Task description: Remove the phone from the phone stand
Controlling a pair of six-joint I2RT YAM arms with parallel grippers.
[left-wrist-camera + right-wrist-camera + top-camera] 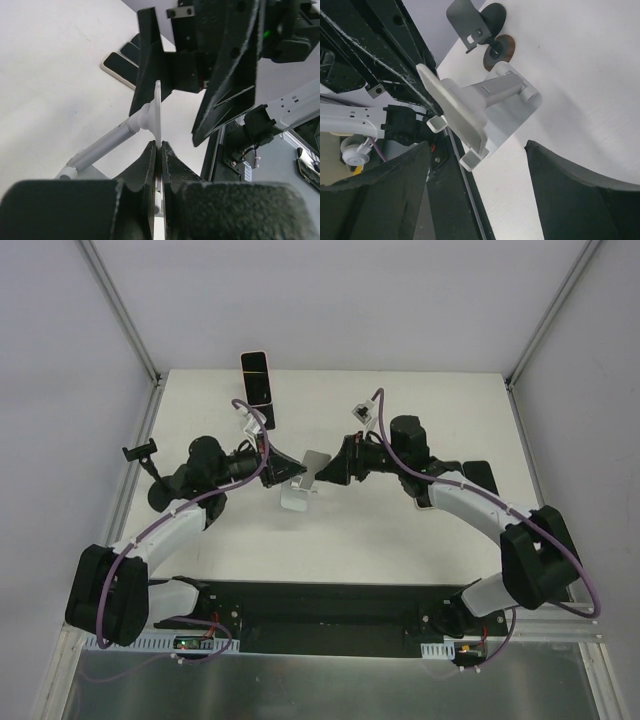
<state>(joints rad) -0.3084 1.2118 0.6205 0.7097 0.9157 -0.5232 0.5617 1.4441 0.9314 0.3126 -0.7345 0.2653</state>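
The white phone stand (298, 490) stands mid-table with no phone on its plate. My left gripper (281, 474) is shut on the edge of the stand's thin white plate (158, 117), with both jaws pressed against it (158, 150). My right gripper (335, 471) is open and empty just right of the stand. In the right wrist view the stand (470, 107) sits between and beyond the spread fingers (580, 200). A black phone with a pale rim (257, 378) is at the table's back edge, apart from both grippers.
A small black stand (140, 451) sits at the left edge and also shows in the right wrist view (470, 20). Dark flat phone-like items (478, 472) lie right of the right arm and also show in the left wrist view (119, 62). Frame posts stand at the back corners.
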